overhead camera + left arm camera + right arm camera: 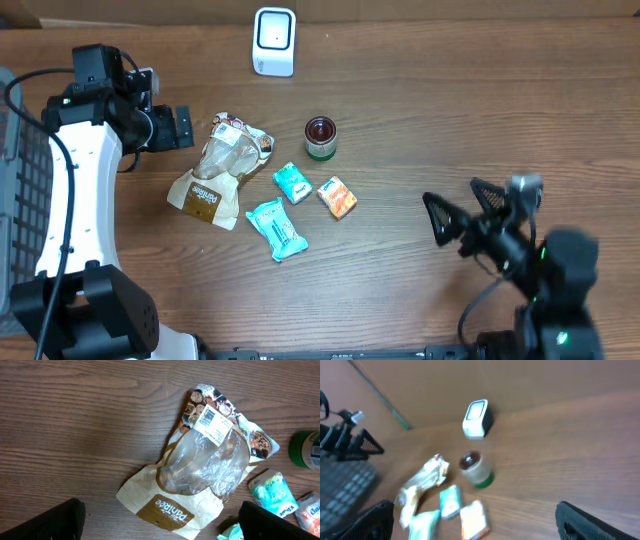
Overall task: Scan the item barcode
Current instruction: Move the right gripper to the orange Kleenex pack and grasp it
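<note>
overhead view of a wooden worktop with two robot arms. judging from how things lie, the task is at its start. nothing has been lifted, and both sets of jaws are spread fully wide and hold nothing.

five items lie loose just toward 9 o'clock of the centre: a crumpled bread bag, a green jar, a small teal packet, an orange packet and a larger teal packet. which one is meant cannot be told. the white scanner stands at the 12 o'clock edge, well apart from them.

the left arm reaches in from 9 o'clock, with the left jaws just beside the bag's 10 o'clock corner. its wrist view looks down on the bag, whose barcode label faces up. the right arm sits at 4 o'clock, with the right jaws well apart from everything.

likely left to do: grasp an item, carry it to the scanner and show its code.

bare wood is open toward 3 o'clock and between the items and the scanner. a grey mesh basket lines the 9 o'clock edge. the packets lie close together, so a grasp there looks tighter.
</note>
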